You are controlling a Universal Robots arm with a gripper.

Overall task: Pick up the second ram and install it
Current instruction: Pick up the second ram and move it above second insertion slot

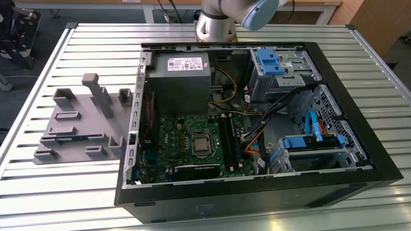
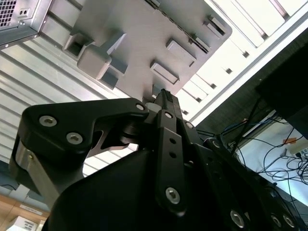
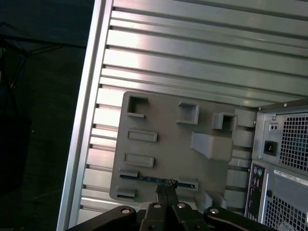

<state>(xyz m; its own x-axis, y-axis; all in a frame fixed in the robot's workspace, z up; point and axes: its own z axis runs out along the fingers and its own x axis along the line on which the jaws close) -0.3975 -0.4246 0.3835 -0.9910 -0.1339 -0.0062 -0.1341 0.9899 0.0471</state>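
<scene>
take the grey holder tray [image 1: 70, 127] as your reference throughout. in the exterior view you find it lying flat on the slatted metal table [image 1: 51, 192], with its upright blocks pointing up. the second ram [image 3: 149, 178] sits in the tray. in the first wrist view it shows as a thin dark blue strip lying lengthwise between two low blocks near one edge of the tray, and it is not lifted out. the gripper [image 3: 166, 185] hangs above the tray and apart from it. in the first wrist view its tips line up over the strip, near the strip's middle. both wrist views show the two fingers [image 2: 164, 103] brought together with no gap between them, and nothing is clamped between them. just beside the tray, on the exterior view's right, the open computer case [image 1: 359, 163] lies on its side, and its near wall almost touches the tray's edge. inside the case, the green motherboard [image 1: 186, 139] is the part nearest the tray. the long black slot rails [image 1: 230, 139] run along the board's far side from the tray, and you cannot tell from these views whether a module is seated in them. the grey power supply [image 1: 183, 82] sits beside the board. the arm [image 1: 215, 21] rises from the table beyond the case.
</scene>
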